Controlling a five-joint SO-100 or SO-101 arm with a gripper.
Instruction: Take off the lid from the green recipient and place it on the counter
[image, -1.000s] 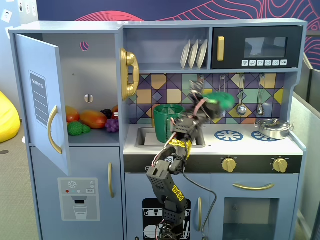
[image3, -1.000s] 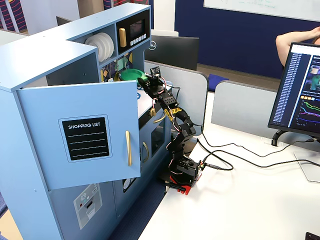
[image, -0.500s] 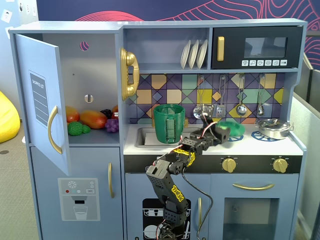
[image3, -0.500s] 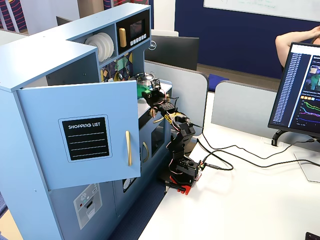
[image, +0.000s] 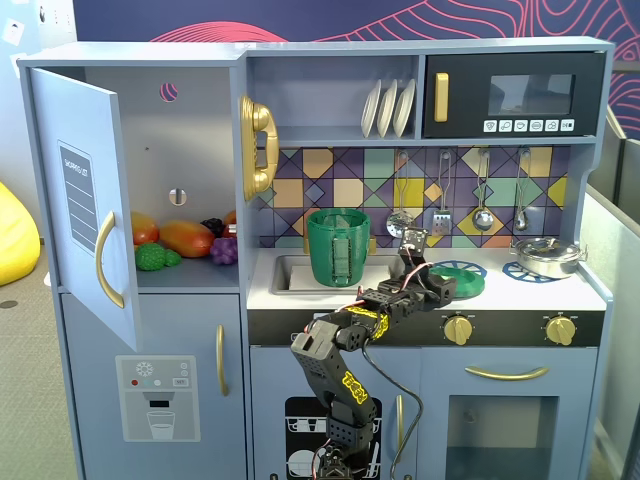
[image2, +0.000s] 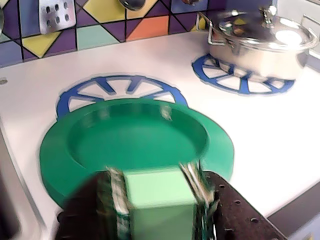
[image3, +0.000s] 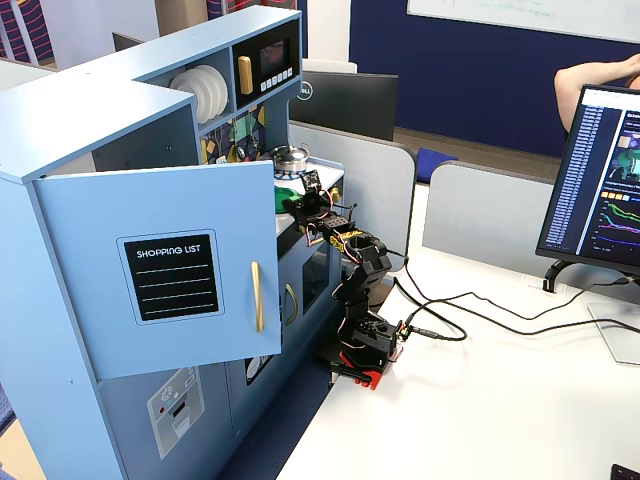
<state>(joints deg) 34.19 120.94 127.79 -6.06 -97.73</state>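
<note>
Lid (image2: 135, 137): lay flat on counter (image2: 280, 125), over a burner print.
Gripper (image2: 157, 200): jaws clamped on lid's strap.
Pot (image: 337, 246): stood open in the sink.

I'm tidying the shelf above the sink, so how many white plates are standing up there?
3. The plates stand on edge side by side on the upper shelf, left of the microwave. More may be hidden behind them.

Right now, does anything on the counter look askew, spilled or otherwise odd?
Nothing spilled. The lid lies top side up, partly covering a blue burner print, with the gripper shut on its handle. The green pot stands upright.
</note>
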